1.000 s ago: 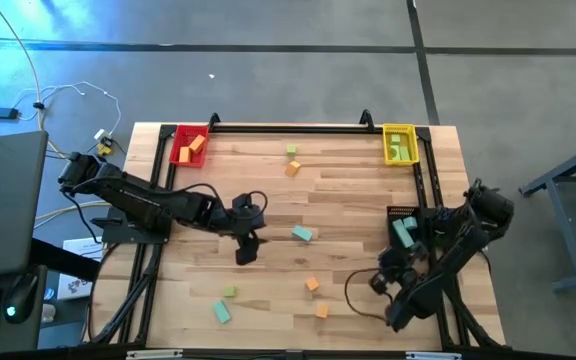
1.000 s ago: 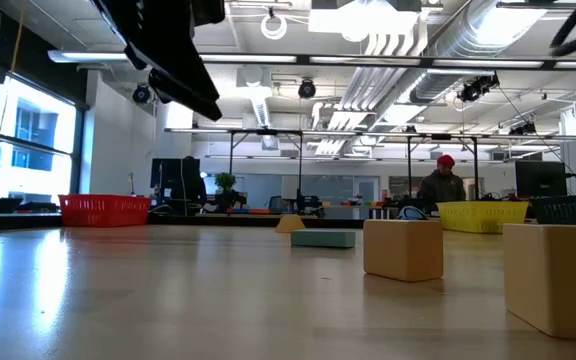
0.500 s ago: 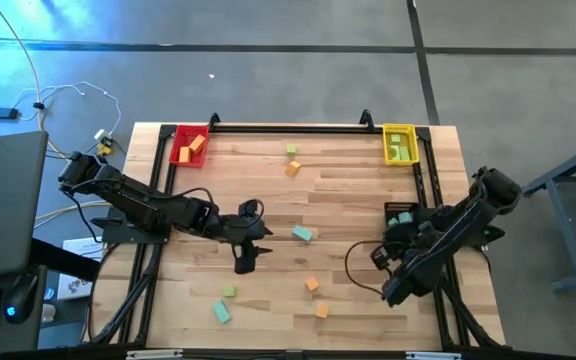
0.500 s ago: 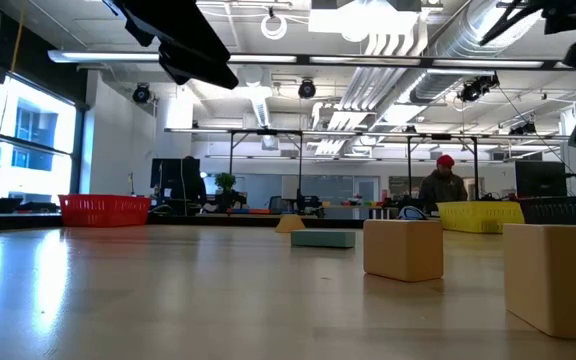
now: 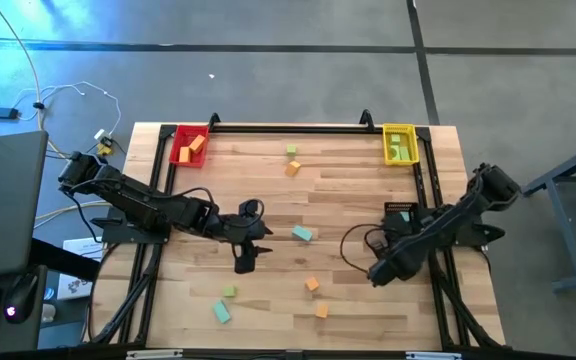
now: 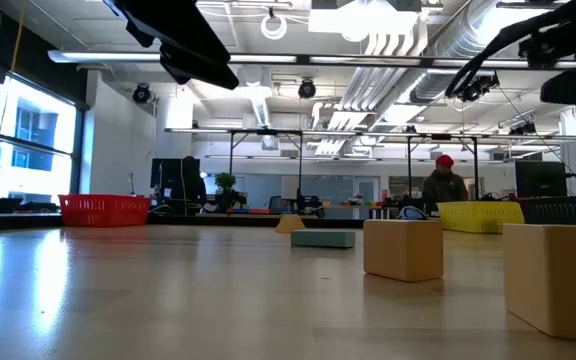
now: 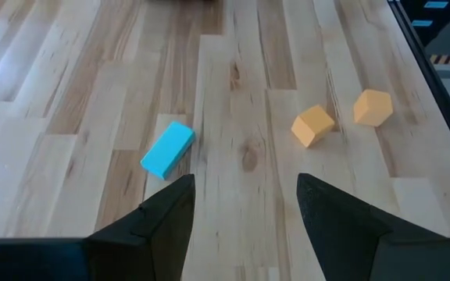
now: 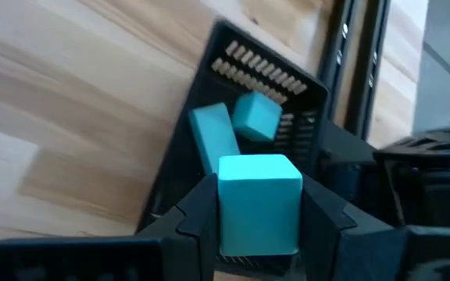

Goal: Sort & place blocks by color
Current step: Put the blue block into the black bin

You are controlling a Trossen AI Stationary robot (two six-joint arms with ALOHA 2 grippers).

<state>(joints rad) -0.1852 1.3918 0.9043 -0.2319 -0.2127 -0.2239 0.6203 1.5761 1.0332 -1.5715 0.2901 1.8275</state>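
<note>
My right gripper (image 8: 259, 204) is shut on a teal cube (image 8: 259, 186) above a black tray (image 8: 180, 170) at the table's right edge, which holds two teal blocks (image 8: 213, 136). In the high view the right arm covers that gripper. My left gripper (image 5: 245, 258) (image 7: 244, 181) hangs open over mid-table, touching nothing. Ahead of it on the wood lie a teal bar (image 7: 167, 148) (image 5: 302, 234) and two orange cubes (image 7: 312, 125). More blocks lie flat on the table: green (image 5: 292, 150), orange (image 5: 292, 168), green (image 5: 229, 291), teal (image 5: 222, 312). My right gripper pinches the teal cube between its two fingers (image 8: 198, 215), one on each of two opposite side faces (image 8: 226, 204). The cube is lifted clear and sits upright in the hold, above the near end of the black tray.
A red tray (image 5: 189, 146) with orange blocks stands at the far left corner, and a yellow tray (image 5: 399, 143) with green blocks at the far right corner. Black rails run along the far edge and both sides. In the low view two cubes (image 6: 403, 248) stand close by.
The right arm has swung, its lower end moving from the near right corner toward the table's middle. The teal blocks, which showed in the black tray in the high view, are now mostly covered by the arm. The left gripper shifted slightly toward the right, then stayed still.
</note>
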